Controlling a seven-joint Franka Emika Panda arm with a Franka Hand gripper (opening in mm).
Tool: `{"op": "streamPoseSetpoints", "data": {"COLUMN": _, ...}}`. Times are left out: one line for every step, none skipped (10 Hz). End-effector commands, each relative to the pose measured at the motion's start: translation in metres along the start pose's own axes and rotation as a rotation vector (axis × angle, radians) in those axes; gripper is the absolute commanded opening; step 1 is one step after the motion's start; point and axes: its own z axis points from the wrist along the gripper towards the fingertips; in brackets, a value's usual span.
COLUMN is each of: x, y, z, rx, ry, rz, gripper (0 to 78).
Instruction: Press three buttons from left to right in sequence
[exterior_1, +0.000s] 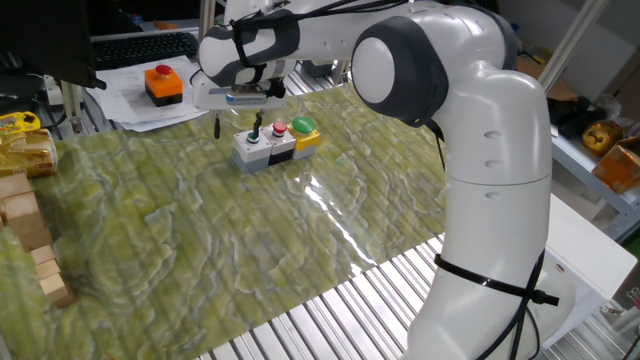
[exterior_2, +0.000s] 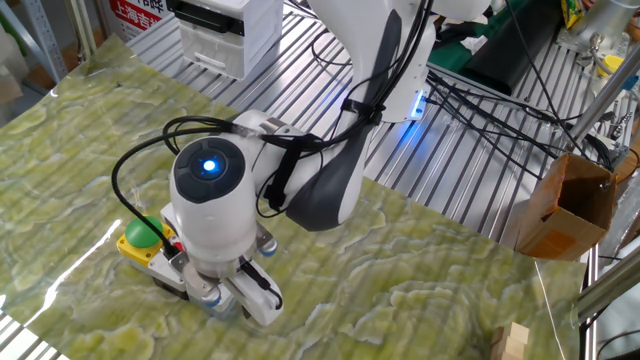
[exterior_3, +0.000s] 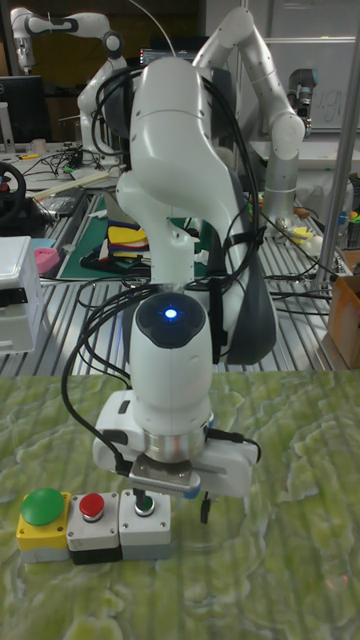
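Note:
The three buttons sit in a joined row on the green mat. The grey box (exterior_1: 250, 150) has a small green button (exterior_3: 143, 507), the black box (exterior_1: 281, 144) a red button (exterior_3: 92, 506), and the yellow box (exterior_3: 42, 532) a green dome (exterior_1: 303, 125). My gripper (exterior_1: 237, 127) hangs over the grey end with its fingers apart, so it is open and holds nothing. One fingertip (exterior_1: 257, 129) stands right at the small green button; whether it touches I cannot tell. The other fingertip (exterior_3: 203, 510) hangs beside the grey box. In the other fixed view my hand (exterior_2: 212, 215) hides part of the grey and black boxes.
A lone red button on an orange and black box (exterior_1: 163, 83) rests on papers behind the row. Wooden blocks (exterior_1: 25, 225) and a yellow packet (exterior_1: 20, 140) lie at the mat's left edge. A white drawer unit (exterior_2: 225, 35) and a cardboard box (exterior_2: 565, 205) stand off the mat.

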Motion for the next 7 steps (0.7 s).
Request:
{"op": "streamPoseSetpoints", "data": {"x": 0.004, "y": -0.002, "z": 0.007, "rx": -0.002, "ry": -0.002, "rz": 0.001, "gripper": 77.4}}
{"op": "streamPoseSetpoints", "data": {"x": 0.005, "y": -0.002, "z": 0.009, "rx": -0.005, "ry": -0.004, "rz": 0.002, "gripper": 77.4}}
{"op": "streamPoseSetpoints", "data": {"x": 0.006, "y": -0.002, "z": 0.011, "rx": -0.009, "ry": -0.005, "rz": 0.002, "gripper": 77.4}}
{"op": "streamPoseSetpoints", "data": {"x": 0.007, "y": -0.003, "z": 0.017, "rx": -0.011, "ry": -0.008, "rz": 0.003, "gripper": 77.4}}
{"op": "streamPoseSetpoints", "data": {"x": 0.007, "y": -0.003, "z": 0.022, "rx": -0.013, "ry": -0.016, "rz": 0.004, "gripper": 77.4}}
{"op": "streamPoseSetpoints", "data": {"x": 0.007, "y": -0.003, "z": 0.023, "rx": -0.012, "ry": -0.020, "rz": 0.007, "gripper": 77.4}}
{"op": "streamPoseSetpoints", "data": {"x": 0.009, "y": -0.003, "z": 0.017, "rx": -0.011, "ry": -0.017, "rz": 0.019, "gripper": 77.4}}
